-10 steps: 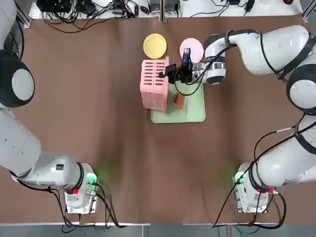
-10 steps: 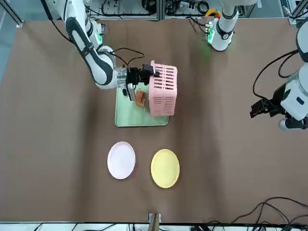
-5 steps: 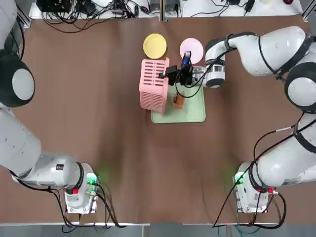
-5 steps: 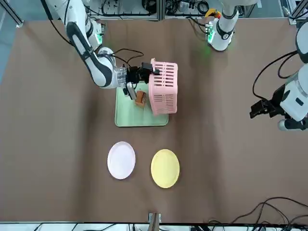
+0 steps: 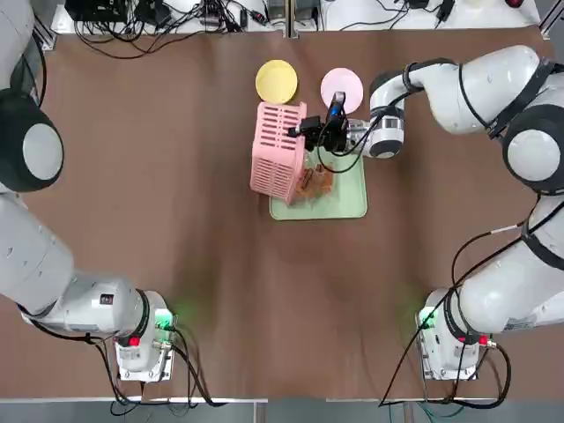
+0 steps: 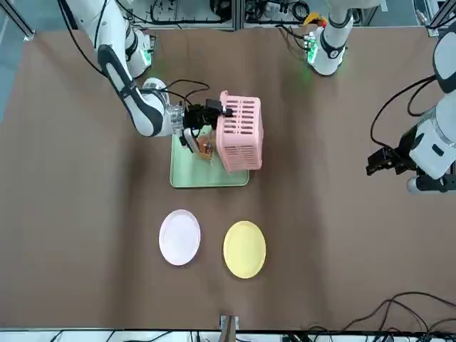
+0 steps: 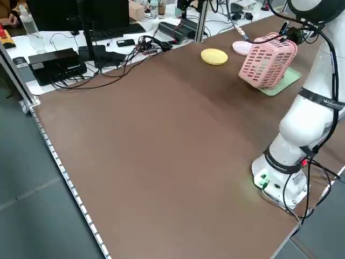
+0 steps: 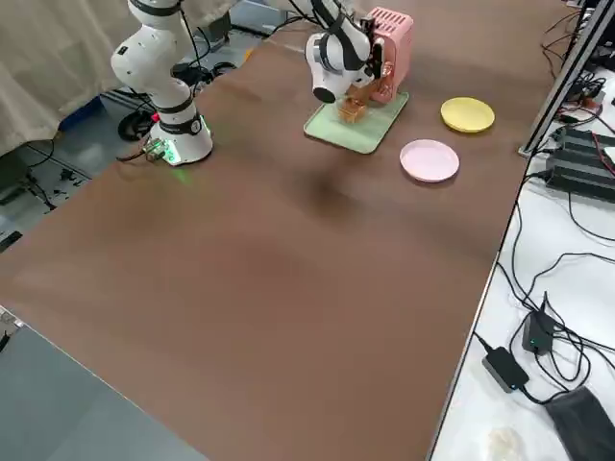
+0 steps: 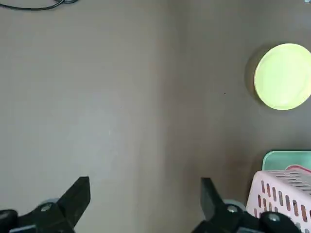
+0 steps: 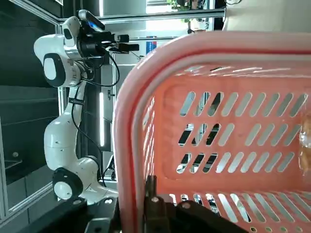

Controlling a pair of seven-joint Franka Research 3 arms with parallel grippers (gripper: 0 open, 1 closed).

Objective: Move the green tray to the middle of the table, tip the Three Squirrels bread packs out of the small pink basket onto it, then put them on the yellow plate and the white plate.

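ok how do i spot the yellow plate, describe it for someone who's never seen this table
On the big brown table, find the green tray under the tilted pink basket. Just past the basket, on the side away from the robot bases, lie two small round plates. The yellow plate is the plain yellow one; its neighbour is pale pinkish white.

Top view looks down from overhead; front view faces me from across table (image 5: 220, 308); both share plates.

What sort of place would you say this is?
Probably a robotics lab or test workspace: two arms are mounted at a brown-covered table, with loose cables and a keyboard beyond it.
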